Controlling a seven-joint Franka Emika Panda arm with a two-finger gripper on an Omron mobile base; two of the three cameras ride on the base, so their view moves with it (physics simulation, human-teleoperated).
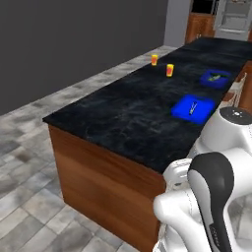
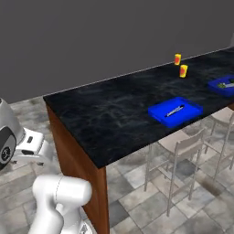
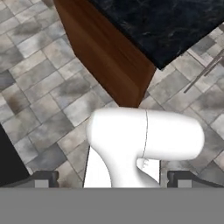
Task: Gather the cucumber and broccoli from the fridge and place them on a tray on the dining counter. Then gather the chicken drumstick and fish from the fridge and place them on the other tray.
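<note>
Black stone with faint grey marbling made up the dining counter [image 1: 128, 115], which ran from the lower centre of the left base view to its upper right on a brown wooden base. 2 blue trays sat on it at the right: the nearer tray [image 1: 193, 109] held a thin grey utensil, the farther tray [image 1: 215, 78] something small and green, too blurred to name. 2 small orange-and-yellow cups [image 1: 170, 70] stood at upper centre, with no readable writing. A grey steel fridge [image 1: 235, 18] showed in the upper right corner.

From the right base view, the counter crossed the middle, the nearer tray at centre right, the farther one at the right edge, and grey chairs [image 2: 183, 151] below.

Along the hand view's bottom, the gripper [image 3: 112, 179] had its 2 dark fingertips [image 3: 43, 179] spread wide apart, holding and touching nothing, over grey floor tiles [image 3: 39, 100].
</note>
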